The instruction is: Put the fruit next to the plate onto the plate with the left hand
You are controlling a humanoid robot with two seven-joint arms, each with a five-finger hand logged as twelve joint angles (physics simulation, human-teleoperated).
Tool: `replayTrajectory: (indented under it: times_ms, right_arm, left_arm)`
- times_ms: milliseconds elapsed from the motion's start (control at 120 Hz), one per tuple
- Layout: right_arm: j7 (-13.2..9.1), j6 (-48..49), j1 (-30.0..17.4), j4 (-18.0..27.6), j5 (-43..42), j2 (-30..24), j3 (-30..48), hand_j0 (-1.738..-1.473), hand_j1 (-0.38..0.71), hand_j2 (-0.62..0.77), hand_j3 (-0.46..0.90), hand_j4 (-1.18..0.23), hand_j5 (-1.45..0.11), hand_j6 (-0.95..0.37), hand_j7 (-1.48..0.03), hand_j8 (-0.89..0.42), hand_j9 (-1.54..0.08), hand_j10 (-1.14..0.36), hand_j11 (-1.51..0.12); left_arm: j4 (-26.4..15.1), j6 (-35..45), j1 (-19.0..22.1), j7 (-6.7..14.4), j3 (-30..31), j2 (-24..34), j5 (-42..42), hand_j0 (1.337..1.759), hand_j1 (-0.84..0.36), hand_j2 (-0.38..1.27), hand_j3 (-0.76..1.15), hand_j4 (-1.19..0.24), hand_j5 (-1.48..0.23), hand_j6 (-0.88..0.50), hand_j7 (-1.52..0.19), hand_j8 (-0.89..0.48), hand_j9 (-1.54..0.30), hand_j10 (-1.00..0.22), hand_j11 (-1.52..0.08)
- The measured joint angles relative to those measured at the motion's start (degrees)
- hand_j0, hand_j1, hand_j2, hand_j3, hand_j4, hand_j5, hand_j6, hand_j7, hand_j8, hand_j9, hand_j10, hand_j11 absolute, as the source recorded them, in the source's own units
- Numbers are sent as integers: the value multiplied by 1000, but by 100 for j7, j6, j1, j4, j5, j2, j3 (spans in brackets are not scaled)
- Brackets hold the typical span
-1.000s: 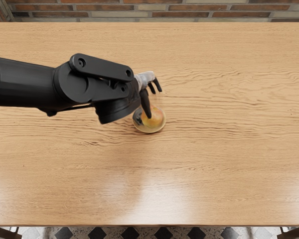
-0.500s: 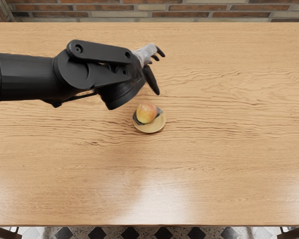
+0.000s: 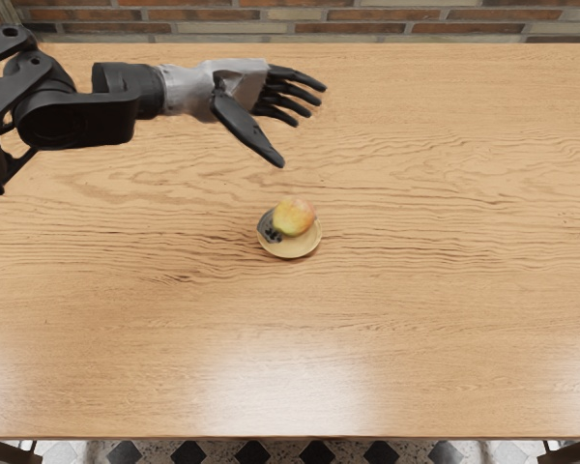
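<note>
I saw the left arm (image 3: 77, 104) stretched in from the left edge, the left hand (image 3: 240, 92) empty, fingers (image 3: 290, 97) spread, thumb angled downward.

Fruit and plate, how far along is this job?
Done: the fruit sits on the plate. In hand: nothing; the left robot hand hovers open, up and left of the plate in the head view, clear of the fruit. Left: nothing visible to do.

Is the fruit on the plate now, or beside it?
On it: the fruit rests on the plate; the open left hand is apart.
</note>
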Motion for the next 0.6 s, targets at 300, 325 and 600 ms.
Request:
replayTrajectory:
  times_ms: [300,325,600]
  right_arm:
    - [0,0,0,0,0,0,-1,-1658,-305,-7,0,-37,-47,-37,-47,-37,-47,-37,-47]
    - [0,0,0,0,0,0,0,-1658,-305,-7,0,-37,-47,-37,-47,-37,-47,-37,-47]
    - [0,0,0,0,0,0,2,-1658,-305,-7,0,-37,-47,-37,-47,-37,-47,-37,-47]
  left_arm:
    - [832,-237,1186,-571,-1138,573,180,1658,53,51,0,-248,-321,-248,-321,-247,-321,-247,-321]
    - [837,-240,1359,-581,-1246,574,200,1658,53,51,0,-248,-322,-248,-322,-248,-322,-247,-322]
    - [855,-251,2469,-596,-2152,727,353,1658,53,52,0,-249,-323,-249,-323,-249,-323,-248,-323]
